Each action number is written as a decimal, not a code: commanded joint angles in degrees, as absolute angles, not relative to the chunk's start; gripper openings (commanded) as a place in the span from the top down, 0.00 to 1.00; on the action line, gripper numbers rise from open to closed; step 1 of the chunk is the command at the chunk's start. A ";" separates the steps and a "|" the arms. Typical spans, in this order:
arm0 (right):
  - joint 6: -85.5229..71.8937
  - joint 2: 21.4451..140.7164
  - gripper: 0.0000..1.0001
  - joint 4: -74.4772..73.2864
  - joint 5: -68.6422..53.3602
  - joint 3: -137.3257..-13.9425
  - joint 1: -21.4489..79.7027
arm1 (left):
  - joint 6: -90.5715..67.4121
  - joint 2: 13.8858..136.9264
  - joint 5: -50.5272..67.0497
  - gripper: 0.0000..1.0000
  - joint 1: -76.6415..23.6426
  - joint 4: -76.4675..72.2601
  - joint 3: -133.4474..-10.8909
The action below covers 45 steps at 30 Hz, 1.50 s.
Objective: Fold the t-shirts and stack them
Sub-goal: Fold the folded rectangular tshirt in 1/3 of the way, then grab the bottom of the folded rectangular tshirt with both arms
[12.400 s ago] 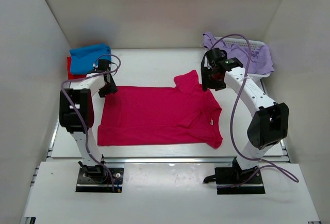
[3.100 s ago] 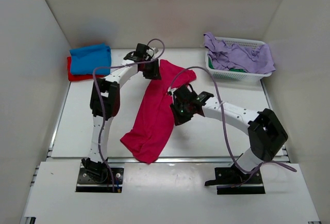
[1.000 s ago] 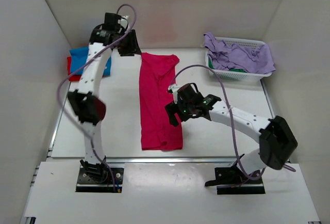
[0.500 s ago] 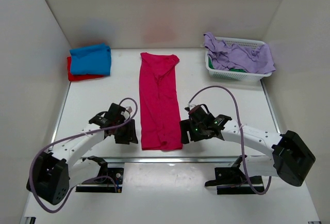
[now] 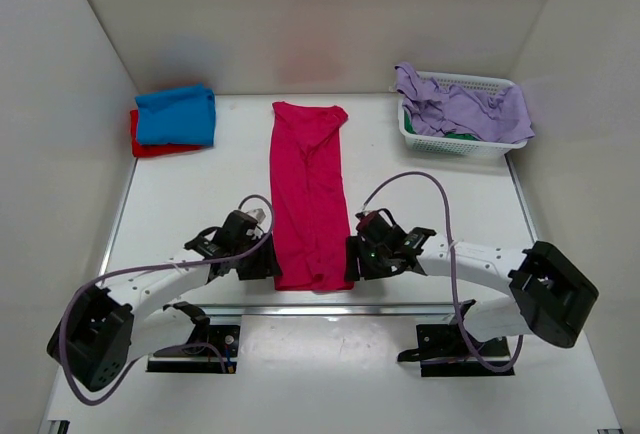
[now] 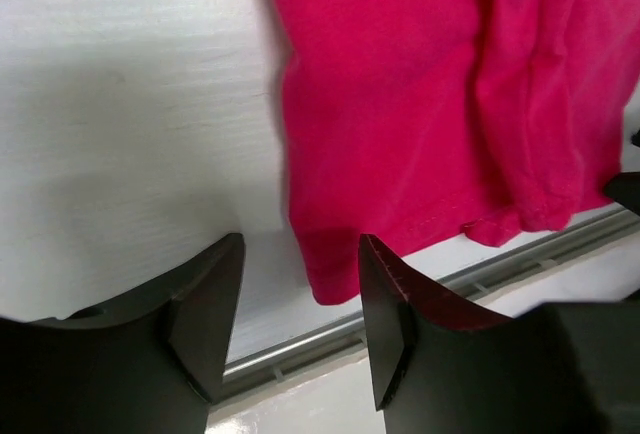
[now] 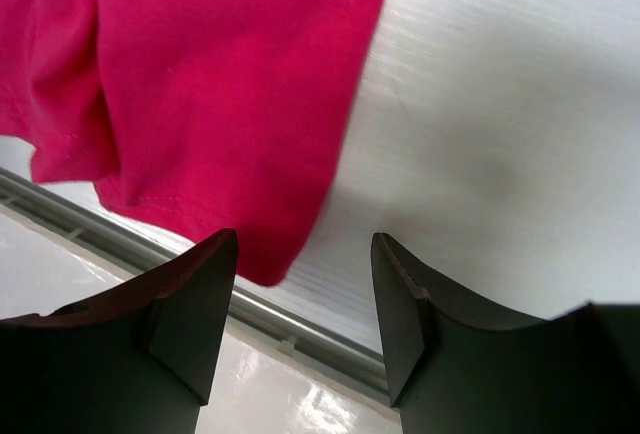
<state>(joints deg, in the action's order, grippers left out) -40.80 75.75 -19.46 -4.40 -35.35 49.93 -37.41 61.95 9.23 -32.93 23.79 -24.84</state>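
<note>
Now, crimson-pink t-shirt: folded into a long narrow strip, it lies flat down the middle of the bench, one end towards the back wall and the other at the near edge.
Near end of the strip: the stitched hem shows in both wrist views; it sits just short of the metal rail that runs along the bench's near edge.
Left hand: low over the bench at the strip's near left corner, its fingers spread. In the left wrist view that corner sits in the gap between the two fingers. Whether a finger touches the cloth cannot be told.
Right hand: low at the strip's near right corner, opposite the left hand and facing it across the cloth. Its fingers are spread too, with the corner of the hem between them; nothing is pinched.
Blue t-shirt: folded, in the far left corner of the bench, on top of the red one.
Red t-shirt: under the blue, only its edge showing.
Basket: white, in the far right corner, well apart from both hands.
Lavender cloth: heaped in the basket and draped over its rim.
</note>
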 commanded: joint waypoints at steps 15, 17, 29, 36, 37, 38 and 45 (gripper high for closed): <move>-45.53 84.82 0.84 -21.62 -2.99 -40.70 57.22 | -42.80 67.32 6.95 0.77 -40.87 21.36 -23.20; -44.83 84.12 1.00 -21.53 -3.25 -40.52 57.83 | -42.36 66.63 6.42 1.00 -40.78 23.11 -23.73; -42.80 75.50 1.00 -30.49 -10.19 -42.18 62.84 | -43.59 48.09 11.33 1.00 -42.28 40.85 -20.75; -38.07 76.19 1.00 -36.64 -12.65 -48.51 59.87 | -40.27 46.40 11.69 1.00 -37.46 48.77 -26.71; -35.97 76.98 0.99 -38.56 -12.66 -50.43 57.85 | -39.30 47.97 11.86 1.00 -36.92 48.61 -28.81; -34.29 78.30 1.00 -40.06 -13.09 -52.36 56.09 | -37.55 50.08 11.95 1.00 -34.91 49.30 -31.09; -21.46 84.64 1.00 -46.49 -15.90 -63.97 46.15 | -29.19 63.97 14.06 1.00 -25.15 45.62 -44.19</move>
